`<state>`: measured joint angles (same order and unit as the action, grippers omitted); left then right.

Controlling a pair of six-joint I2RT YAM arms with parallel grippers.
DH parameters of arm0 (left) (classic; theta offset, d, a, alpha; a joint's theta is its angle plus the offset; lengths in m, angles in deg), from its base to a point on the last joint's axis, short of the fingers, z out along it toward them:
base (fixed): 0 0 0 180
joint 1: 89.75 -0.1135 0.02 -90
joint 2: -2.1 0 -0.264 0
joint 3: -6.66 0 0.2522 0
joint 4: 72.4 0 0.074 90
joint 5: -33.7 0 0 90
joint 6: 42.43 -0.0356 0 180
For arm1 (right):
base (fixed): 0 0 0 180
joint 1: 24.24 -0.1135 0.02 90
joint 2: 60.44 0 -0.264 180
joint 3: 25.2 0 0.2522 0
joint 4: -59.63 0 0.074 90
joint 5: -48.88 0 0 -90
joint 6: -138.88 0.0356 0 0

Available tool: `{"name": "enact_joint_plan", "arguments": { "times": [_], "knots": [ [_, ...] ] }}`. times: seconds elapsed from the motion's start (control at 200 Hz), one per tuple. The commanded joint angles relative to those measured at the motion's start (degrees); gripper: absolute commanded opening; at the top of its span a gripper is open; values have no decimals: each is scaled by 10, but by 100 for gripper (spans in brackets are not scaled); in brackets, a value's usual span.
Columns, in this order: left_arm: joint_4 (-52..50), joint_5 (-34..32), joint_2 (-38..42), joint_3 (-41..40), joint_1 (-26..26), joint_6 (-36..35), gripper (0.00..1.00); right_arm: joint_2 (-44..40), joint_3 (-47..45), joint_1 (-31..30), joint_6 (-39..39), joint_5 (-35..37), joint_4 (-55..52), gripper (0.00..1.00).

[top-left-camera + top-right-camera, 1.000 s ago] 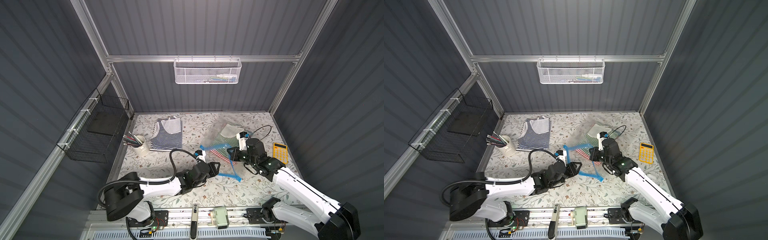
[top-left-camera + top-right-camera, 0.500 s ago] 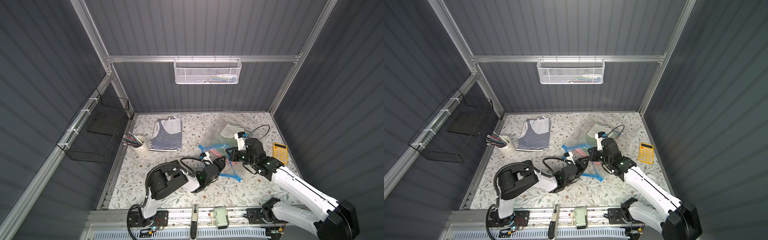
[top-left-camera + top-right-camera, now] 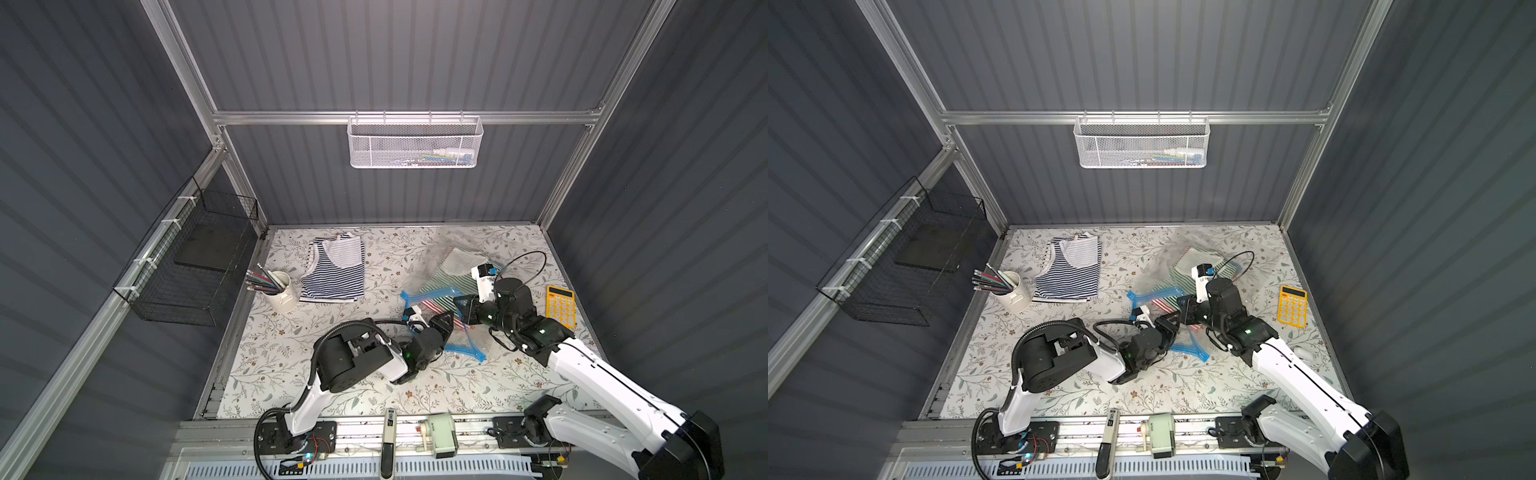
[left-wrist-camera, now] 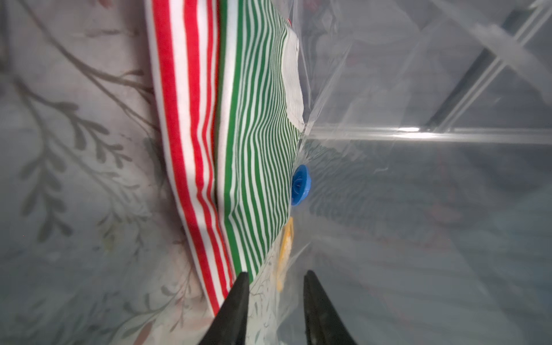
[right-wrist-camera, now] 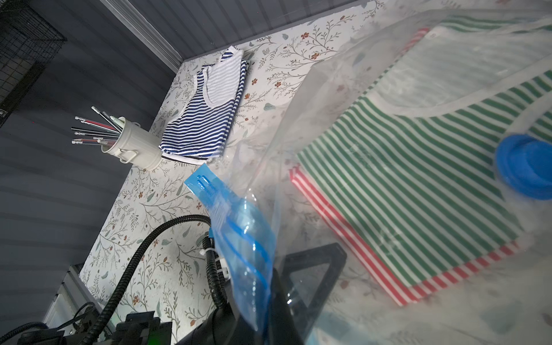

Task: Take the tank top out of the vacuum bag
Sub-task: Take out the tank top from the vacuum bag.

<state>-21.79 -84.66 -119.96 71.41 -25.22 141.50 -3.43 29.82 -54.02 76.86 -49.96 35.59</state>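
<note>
**Left gripper inside the open bag**

The vacuum bag (image 3: 451,272) lies on the right half of the table (image 3: 332,374), its blue-edged mouth gaping. The right gripper (image 3: 463,309) is clamped on the upper lip and holds it up. The left gripper (image 4: 276,280) reaches inside, fingers (image 4: 243,286) narrowly apart and holding nothing. It sits just beside the red-striped tank top (image 4: 191,134), which lies under the green-striped tank top (image 4: 260,134) in the bag.

Right gripper (image 3: 460,308) held the mouth of the bag (image 3: 419,297) open, leaving the left gripper (image 4: 274,276) room inside beside the striped tops (image 4: 257,134); pencil cup (image 3: 282,297), blue-striped top (image 3: 334,274) and calculator (image 3: 560,306) stood well off to the sides; near tabletop (image 3: 340,395) lay free.
</note>
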Motion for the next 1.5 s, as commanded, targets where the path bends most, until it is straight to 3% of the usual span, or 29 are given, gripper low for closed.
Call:
{"name": "enact_joint_plan", "arguments": {
  "times": [0.0,0.225,0.74,1.06,1.37,1.496],
  "knots": [
    [4,-21,-22,9,-10,22,32,-1,-6,-2,-5,-8,15,0],
    [-98,-25,-3,21,-19,49,33,-3,-13,-1,-4,-13,23,0],
    [-106,6,-34,70,-40,45,34,-8,-21,-2,2,-13,27,0],
    [-247,8,1,82,-40,59,37,-5,-23,-2,1,-10,27,0],
    [-206,33,-27,104,-55,37,38,-7,-22,-1,1,-9,25,0],
    [-243,31,-8,119,-55,5,38,-6,-25,-1,2,-7,26,0]
  ]
}}
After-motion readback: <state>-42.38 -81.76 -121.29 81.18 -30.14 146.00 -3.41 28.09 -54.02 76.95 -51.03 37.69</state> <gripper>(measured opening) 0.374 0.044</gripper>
